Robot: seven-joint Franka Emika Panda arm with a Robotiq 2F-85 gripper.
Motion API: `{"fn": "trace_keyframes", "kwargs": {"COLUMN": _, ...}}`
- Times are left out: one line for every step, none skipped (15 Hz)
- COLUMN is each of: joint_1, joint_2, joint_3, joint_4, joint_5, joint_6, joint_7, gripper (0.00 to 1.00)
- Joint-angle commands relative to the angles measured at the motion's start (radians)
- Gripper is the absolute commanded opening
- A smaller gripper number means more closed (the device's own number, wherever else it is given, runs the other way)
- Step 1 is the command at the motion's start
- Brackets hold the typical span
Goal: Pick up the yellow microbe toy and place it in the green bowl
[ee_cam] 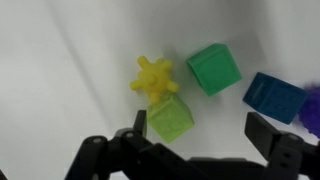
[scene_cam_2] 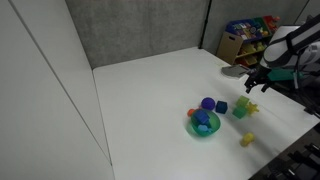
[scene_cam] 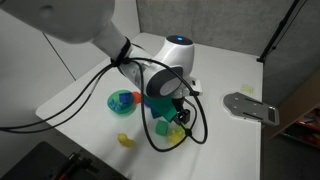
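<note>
The yellow microbe toy (ee_cam: 153, 77) lies on the white table and touches the top corner of a yellow-green cube (ee_cam: 171, 119). It also shows in an exterior view (scene_cam_2: 251, 106). My gripper (ee_cam: 200, 132) is open and empty, well above the table. The yellow-green cube sits by its left finger, and the toy is just beyond the fingertips. In both exterior views the gripper (scene_cam: 172, 108) (scene_cam_2: 255, 82) hangs over the toy cluster. The green bowl (scene_cam: 111, 100) (scene_cam_2: 190, 126) stands apart from the gripper and holds blue pieces.
A green cube (ee_cam: 213, 68), a blue cube (ee_cam: 273, 96) and a purple piece (ee_cam: 312, 105) lie near the toy. A smooth yellow lump (scene_cam_2: 247, 140) (scene_cam: 125, 140) lies near the table's front. A grey metal plate (scene_cam: 250, 107) sits at the table edge.
</note>
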Motion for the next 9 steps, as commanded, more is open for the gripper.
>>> {"fn": "trace_keyframes", "kwargs": {"joint_1": 0.027, "joint_2": 0.069, "joint_3": -0.057, "joint_4": 0.051, "joint_5": -0.041, "joint_6": -0.007, "joint_7": 0.061, "gripper": 1.0}}
{"fn": "trace_keyframes", "kwargs": {"joint_1": 0.032, "joint_2": 0.082, "joint_3": -0.069, "joint_4": 0.052, "joint_5": -0.05, "joint_6": 0.001, "joint_7": 0.072, "gripper": 1.0}}
{"fn": "trace_keyframes", "kwargs": {"joint_1": 0.04, "joint_2": 0.095, "joint_3": -0.083, "joint_4": 0.053, "joint_5": -0.062, "joint_6": 0.015, "joint_7": 0.089, "gripper": 1.0}}
{"fn": "trace_keyframes", "kwargs": {"joint_1": 0.044, "joint_2": 0.109, "joint_3": -0.092, "joint_4": 0.054, "joint_5": -0.069, "joint_6": 0.026, "joint_7": 0.101, "gripper": 1.0}}
{"fn": "trace_keyframes", "kwargs": {"joint_1": 0.05, "joint_2": 0.118, "joint_3": -0.1, "joint_4": 0.056, "joint_5": -0.077, "joint_6": 0.028, "joint_7": 0.113, "gripper": 1.0}}
{"fn": "trace_keyframes", "kwargs": {"joint_1": 0.056, "joint_2": 0.121, "joint_3": -0.107, "joint_4": 0.058, "joint_5": -0.084, "joint_6": 0.013, "joint_7": 0.12, "gripper": 1.0}}
{"fn": "trace_keyframes", "kwargs": {"joint_1": 0.031, "joint_2": 0.1, "joint_3": -0.083, "joint_4": 0.034, "joint_5": -0.061, "joint_6": 0.018, "joint_7": 0.08, "gripper": 1.0}}
{"fn": "trace_keyframes", "kwargs": {"joint_1": 0.036, "joint_2": 0.107, "joint_3": -0.088, "joint_4": 0.035, "joint_5": -0.065, "joint_6": 0.018, "joint_7": 0.088, "gripper": 1.0}}
{"fn": "trace_keyframes", "kwargs": {"joint_1": 0.04, "joint_2": 0.112, "joint_3": -0.091, "joint_4": 0.037, "joint_5": -0.066, "joint_6": 0.018, "joint_7": 0.091, "gripper": 1.0}}
